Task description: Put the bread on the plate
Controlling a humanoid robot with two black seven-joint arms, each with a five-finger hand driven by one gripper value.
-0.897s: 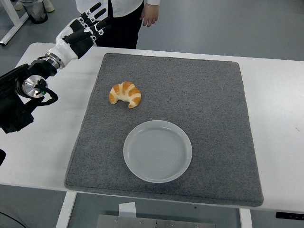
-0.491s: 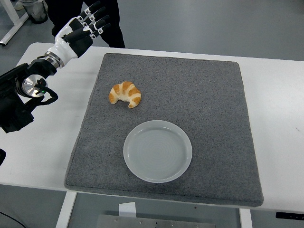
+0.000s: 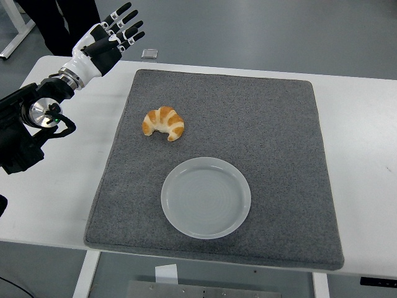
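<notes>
A golden croissant (image 3: 164, 123) lies on the grey mat (image 3: 273, 136), in its left half. A white round plate (image 3: 206, 197), with nothing on it, sits on the mat nearer the front edge, below and right of the croissant. My left hand (image 3: 113, 36) hovers over the table's far left corner, well up and left of the croissant, fingers spread and holding nothing. The right arm is out of view.
A person's dark trouser legs (image 3: 62, 18) stand beyond the table at the top left. A small grey object (image 3: 148, 54) lies on the floor past the far edge. White table (image 3: 366, 124) surface borders the mat on both sides.
The person behind the table has walked off to the left, uncovering the small object on the floor. My left hand has barely shifted; croissant and plate are unmoved.
</notes>
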